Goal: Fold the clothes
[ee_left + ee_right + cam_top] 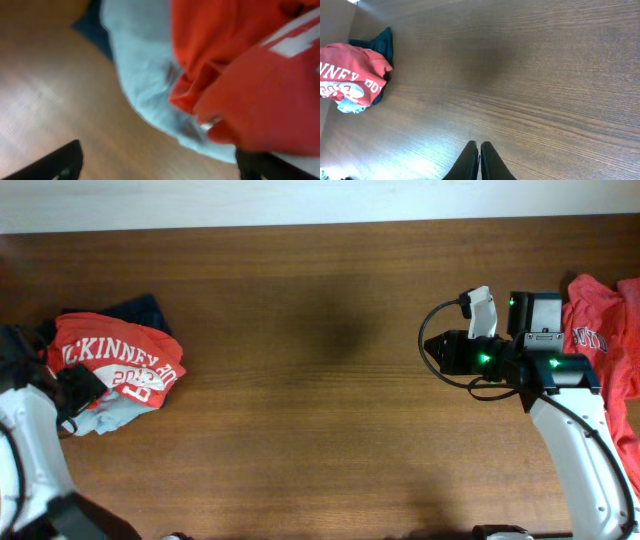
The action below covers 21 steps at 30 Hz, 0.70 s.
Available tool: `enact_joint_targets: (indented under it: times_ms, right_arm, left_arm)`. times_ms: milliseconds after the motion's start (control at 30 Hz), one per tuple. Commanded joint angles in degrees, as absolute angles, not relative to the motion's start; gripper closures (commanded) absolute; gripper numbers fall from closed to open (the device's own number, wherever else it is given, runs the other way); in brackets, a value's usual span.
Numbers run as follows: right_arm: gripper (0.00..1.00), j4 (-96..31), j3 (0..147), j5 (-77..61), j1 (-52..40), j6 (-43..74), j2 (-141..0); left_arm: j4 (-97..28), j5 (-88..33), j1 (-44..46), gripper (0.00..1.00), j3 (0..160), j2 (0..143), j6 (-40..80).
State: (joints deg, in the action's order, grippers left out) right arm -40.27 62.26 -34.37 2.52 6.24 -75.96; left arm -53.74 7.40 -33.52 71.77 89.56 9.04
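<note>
On the left side of the brown wooden table (300, 330) lay a crumpled heap of clothes. On top was an orange-red cotton T-shirt with white printed lettering (115, 360). A pale grey soft garment (105, 415) spilled out along the heap's near edge, and a navy garment (145, 308) poked out on its far side. None of the three was folded, so the task looked barely begun.

The left gripper (160, 167) hung close over the near edge of this heap. Its two black fingers were spread wide and had nothing between them. In the left wrist view the pale grey cloth and an orange-red fold lay ahead of the right-hand finger only, with bare wood ahead of the other, which suggested the gripper was lined up to take an edge of the heap. Whether either finger touched the cloth could not be told.

The right gripper (480, 160) was over bare wood on the right side, well apart from the heap and pointing left towards it. Its fingers were pressed together on nothing, probably parked while the left arm worked.

A second orange-red T-shirt with white print (600, 330) lay rumpled at the far-right edge of the table, just beside the right arm and partly cut off by the frame.

No basket, bin or other container was in view, and all the garments lay directly on the table.
</note>
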Motion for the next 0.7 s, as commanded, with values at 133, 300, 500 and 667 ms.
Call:
enact_joint_targets:
  times_ms: [133, 300, 500, 667]
  right_arm:
    - [0.91, -39.4, 62.4, -33.9, 2.2, 6.4, -75.9]
    - [0.91, -39.2, 62.4, -33.9, 2.2, 6.4, -75.9]
    - [0.91, -39.3, 62.4, -33.9, 2.2, 6.4, -75.9]
    - [0.91, -39.3, 62.4, -33.9, 2.2, 6.4, -75.9]
  left_arm:
    - [-48.9, 4.3, -33.6, 0.06, 71.0, 93.4, 1.6]
    - [-43.0, 4.3, -33.6, 0.06, 71.0, 94.4, 0.1]
    - [-40.0, 3.9, -33.5, 0.18, 71.0, 97.3, -2.3]
    - [-37.8, 3.8, -33.5, 0.38, 71.0, 100.3, -2.3]
